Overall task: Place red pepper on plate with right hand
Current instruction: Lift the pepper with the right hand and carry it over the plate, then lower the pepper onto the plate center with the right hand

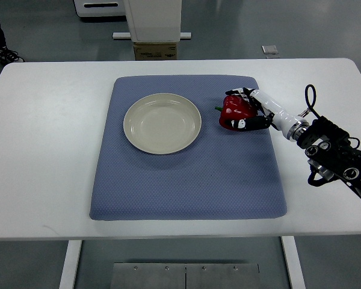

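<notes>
- Our right robot hand grasps the red pepper on the blue mat.
- We see the plate just left, apart.

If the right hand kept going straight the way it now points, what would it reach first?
The right hand, closed around the red pepper, points left across the blue mat. Next in line is the plate, though its height above the mat is unclear.

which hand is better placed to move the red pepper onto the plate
Right. The right robot hand is already wrapped around the red pepper on the blue mat, just right of the empty plate. No left arm shows.
</notes>
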`<action>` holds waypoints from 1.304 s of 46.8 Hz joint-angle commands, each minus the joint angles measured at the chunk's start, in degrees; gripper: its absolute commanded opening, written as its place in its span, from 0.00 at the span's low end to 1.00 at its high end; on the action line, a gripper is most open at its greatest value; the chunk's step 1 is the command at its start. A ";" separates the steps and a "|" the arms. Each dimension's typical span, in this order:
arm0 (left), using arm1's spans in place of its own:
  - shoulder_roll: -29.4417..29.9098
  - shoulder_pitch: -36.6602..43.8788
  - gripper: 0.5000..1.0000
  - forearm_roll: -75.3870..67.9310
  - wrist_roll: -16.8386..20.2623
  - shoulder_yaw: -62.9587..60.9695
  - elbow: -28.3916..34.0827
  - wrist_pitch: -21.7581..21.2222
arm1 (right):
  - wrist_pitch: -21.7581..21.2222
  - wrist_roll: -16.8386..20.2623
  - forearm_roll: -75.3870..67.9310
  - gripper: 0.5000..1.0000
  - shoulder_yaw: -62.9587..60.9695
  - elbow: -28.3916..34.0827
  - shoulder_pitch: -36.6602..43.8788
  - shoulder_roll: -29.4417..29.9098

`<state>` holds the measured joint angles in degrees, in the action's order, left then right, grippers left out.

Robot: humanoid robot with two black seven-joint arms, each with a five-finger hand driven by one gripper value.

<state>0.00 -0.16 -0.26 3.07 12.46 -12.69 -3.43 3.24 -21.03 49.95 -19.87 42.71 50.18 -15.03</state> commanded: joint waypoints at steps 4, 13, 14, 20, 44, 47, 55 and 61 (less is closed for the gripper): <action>0.00 -0.01 1.00 0.00 0.00 0.02 0.03 0.00 | 0.10 0.29 -0.11 0.00 -0.70 0.09 0.97 0.18; 0.00 -0.01 1.00 0.00 0.00 -0.07 -0.05 0.00 | 0.01 1.60 -0.20 0.00 -0.70 0.09 3.08 2.02; 0.00 -0.01 1.00 0.00 0.00 0.01 0.03 0.00 | 0.01 1.78 -0.20 0.00 -0.70 0.09 3.35 2.37; 0.00 0.07 1.00 0.00 0.00 0.02 -0.05 0.00 | -0.07 2.66 -0.20 0.00 -0.09 0.09 5.28 4.66; 0.00 -0.01 1.00 0.00 0.00 0.02 0.03 0.00 | 0.01 5.65 -0.20 0.00 3.52 -0.79 9.41 15.03; 0.00 -0.01 1.00 0.00 0.00 0.02 0.03 0.00 | -0.07 5.47 -0.20 0.00 4.04 -0.70 9.41 15.03; 0.00 -0.01 1.00 0.00 0.00 0.02 0.03 0.00 | -0.07 3.98 -0.29 0.00 5.19 -0.43 9.33 15.03; 0.00 -0.01 1.00 0.00 0.00 0.02 0.03 0.00 | -0.16 1.35 -0.64 0.00 6.07 -0.17 8.80 15.03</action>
<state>0.00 -0.15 -0.26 3.08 12.48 -12.69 -3.43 3.12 -18.67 49.42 -14.23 42.43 59.36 0.01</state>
